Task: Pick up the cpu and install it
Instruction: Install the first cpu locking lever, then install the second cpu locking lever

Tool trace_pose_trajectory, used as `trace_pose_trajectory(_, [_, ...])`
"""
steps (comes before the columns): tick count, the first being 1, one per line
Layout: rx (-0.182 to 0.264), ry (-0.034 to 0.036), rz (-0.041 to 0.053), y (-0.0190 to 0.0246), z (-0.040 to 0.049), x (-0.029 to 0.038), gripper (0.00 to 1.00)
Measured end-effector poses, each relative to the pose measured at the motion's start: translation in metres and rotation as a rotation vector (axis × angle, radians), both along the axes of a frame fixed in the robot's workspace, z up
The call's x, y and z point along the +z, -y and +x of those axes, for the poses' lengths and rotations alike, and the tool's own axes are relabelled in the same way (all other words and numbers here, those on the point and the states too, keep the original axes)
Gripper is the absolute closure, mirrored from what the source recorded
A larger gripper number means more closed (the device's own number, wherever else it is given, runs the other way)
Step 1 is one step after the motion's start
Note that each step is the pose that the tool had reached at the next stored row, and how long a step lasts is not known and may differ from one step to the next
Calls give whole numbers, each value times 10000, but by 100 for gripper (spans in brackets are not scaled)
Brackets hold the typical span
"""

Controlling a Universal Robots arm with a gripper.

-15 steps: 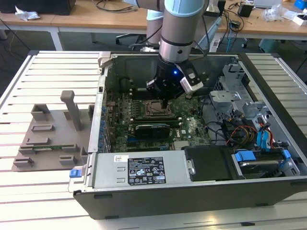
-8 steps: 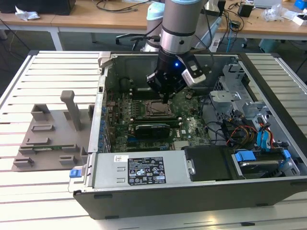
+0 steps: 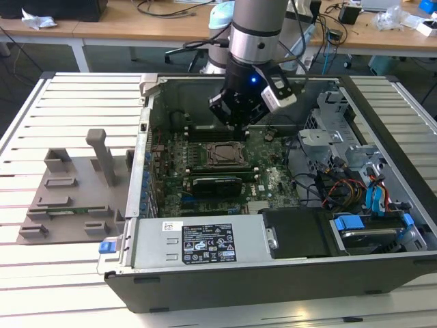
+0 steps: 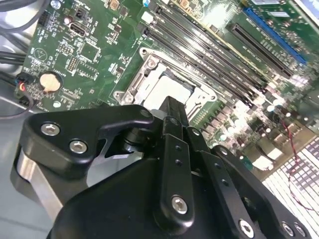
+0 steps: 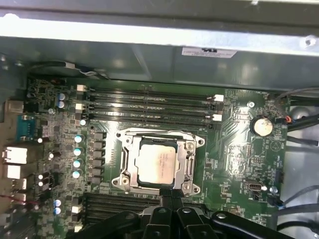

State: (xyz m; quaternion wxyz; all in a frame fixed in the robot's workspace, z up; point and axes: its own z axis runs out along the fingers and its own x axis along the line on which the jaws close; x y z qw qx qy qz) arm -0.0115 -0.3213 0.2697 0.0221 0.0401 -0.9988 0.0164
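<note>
The cpu (image 5: pixel 157 164), a flat silver-grey square, lies inside the metal socket frame (image 5: pixel 124 167) on the green motherboard (image 5: pixel 234 164) of the opened computer case. It also shows in the second wrist view, cpu (image 4: pixel 167 90), just past the black fingertips. My gripper (image 5: pixel 172 195) hovers a little above the socket's near edge, shut, with nothing between its fingers. In the exterior view the gripper (image 3: pixel 235 116) hangs over the far side of the socket frame (image 3: pixel 224 155).
Memory slots (image 5: pixel 149 104) run beside the socket. A grey fixture plate (image 3: pixel 72 198) lies on the slatted table at the exterior view's left. Drive bays and cables (image 3: pixel 355 184) fill the case's right side; case walls (image 3: pixel 205 242) ring the board.
</note>
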Motion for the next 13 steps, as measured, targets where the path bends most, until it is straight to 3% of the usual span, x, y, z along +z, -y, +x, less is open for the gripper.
trace_pose_trajectory(13, [0, 1, 0, 17, 0, 33, 89])
